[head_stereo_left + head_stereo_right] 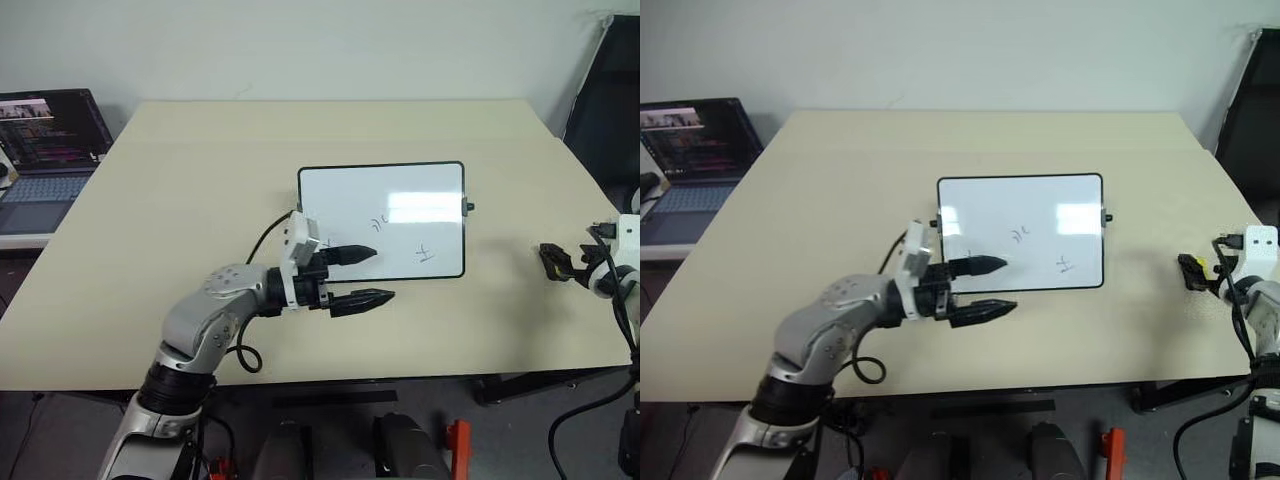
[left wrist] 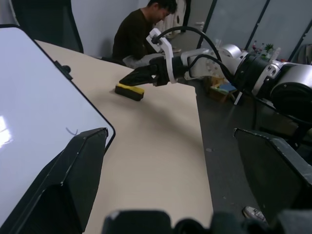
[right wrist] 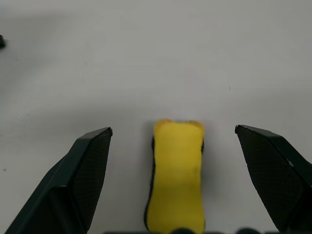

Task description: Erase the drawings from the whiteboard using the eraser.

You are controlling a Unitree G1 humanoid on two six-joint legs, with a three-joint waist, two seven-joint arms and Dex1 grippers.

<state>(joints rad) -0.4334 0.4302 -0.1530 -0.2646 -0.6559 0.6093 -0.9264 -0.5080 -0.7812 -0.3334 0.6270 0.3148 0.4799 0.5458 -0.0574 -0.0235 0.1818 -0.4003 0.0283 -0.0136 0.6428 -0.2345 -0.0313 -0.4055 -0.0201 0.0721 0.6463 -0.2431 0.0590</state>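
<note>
Open right claw (image 3: pixel 173 141) astride eraser (image 3: pixel 176 180)

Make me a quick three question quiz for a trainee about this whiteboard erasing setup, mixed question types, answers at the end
1. True or false: the eraser lies on the whiteboard.
2. Which gripper has the eraser between its open fingers? A. left gripper B. right gripper
3. Fill in: the drawings on the board are ______ erased.

Key
1. False: it lies on the table, off to the board's right.
2. B: the right wrist view shows the yellow block between the two spread fingers, neither touching it.
3. Not yet: the marks still show, and the left gripper, open, hovers at the board's lower left corner.
</note>
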